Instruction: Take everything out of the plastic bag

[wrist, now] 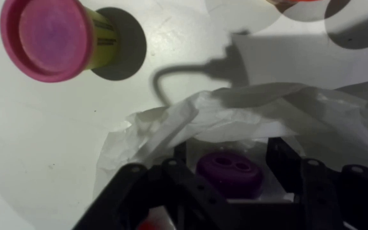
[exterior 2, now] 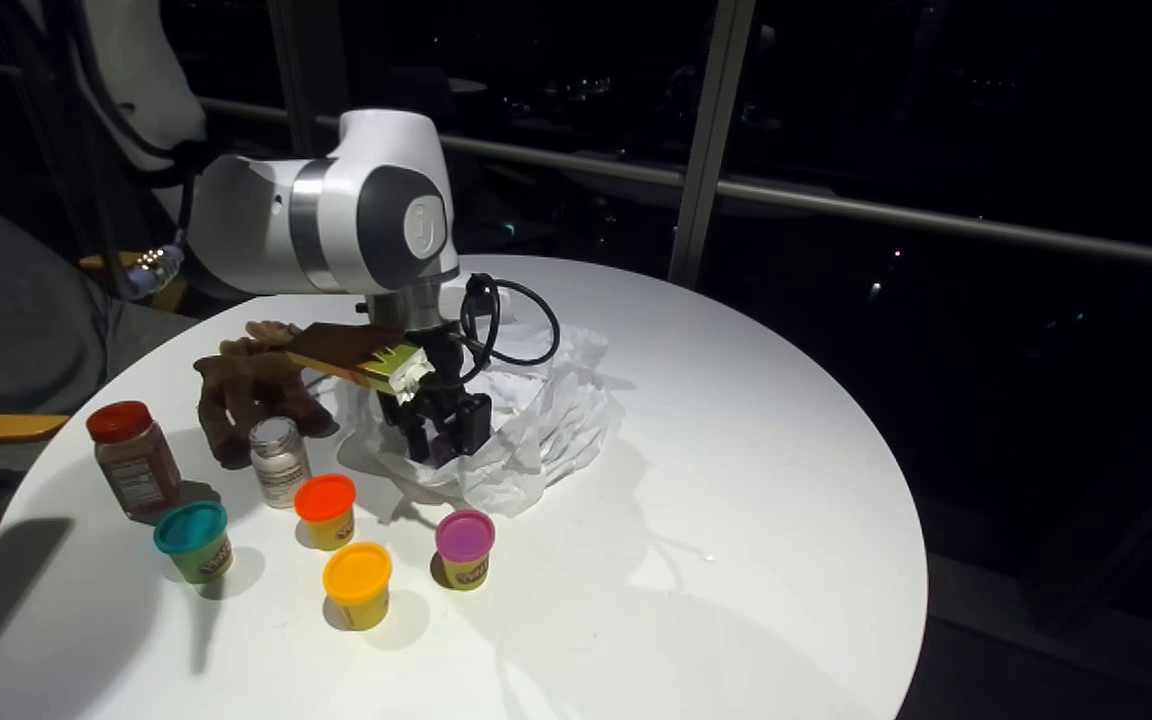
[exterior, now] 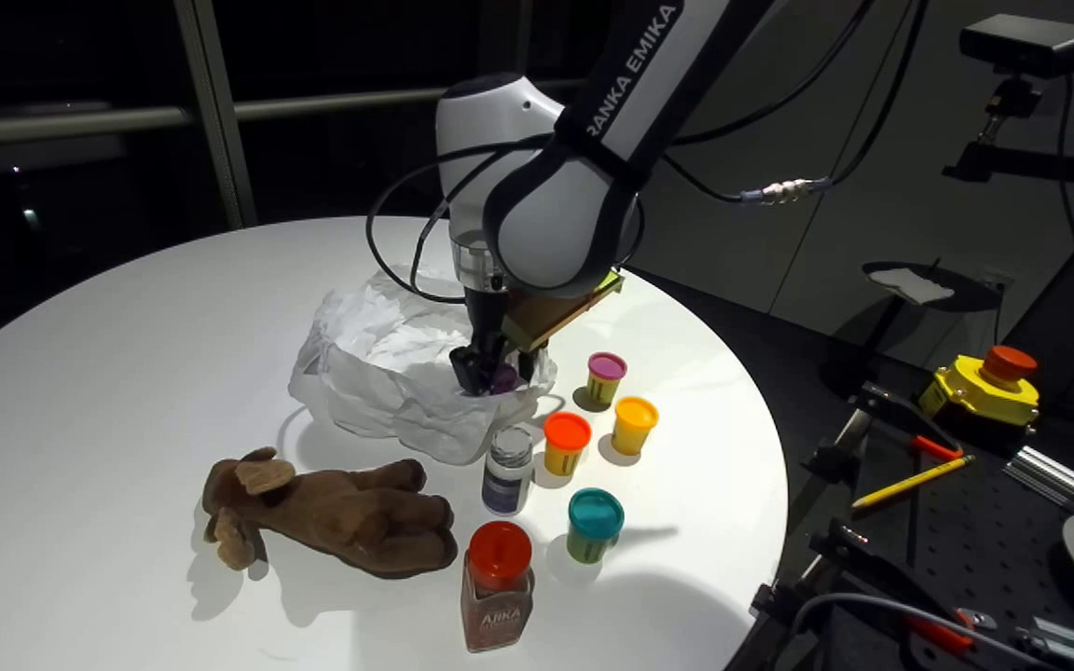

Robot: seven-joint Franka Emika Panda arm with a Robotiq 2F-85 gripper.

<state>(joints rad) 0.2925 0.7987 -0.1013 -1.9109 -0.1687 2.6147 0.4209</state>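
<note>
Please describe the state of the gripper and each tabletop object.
Plastic bag: open, crumpled
Gripper: open, partly inside bag
Purple object: inside bag, between jaws
Brown plush toy: lying down
Ajika jar: upright, closed
White bottle: upright
Magenta-lidded Play-Doh tub: upright, closed
Orange-lidded Play-Doh tub: upright, closed
Red-lidded Play-Doh tub: upright, closed
Teal-lidded Play-Doh tub: upright, closed

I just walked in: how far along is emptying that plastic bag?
Not done yet: plush toy, red-capped jar, white bottle, teal tub, yellow tub, red-lidded tub and pink-lidded tub are on the table, outside the plastic bag. In hand: the open gripper straddles a purple object inside, not yet gripped. Left: lifting that out; I can't tell whether more remains.
</note>
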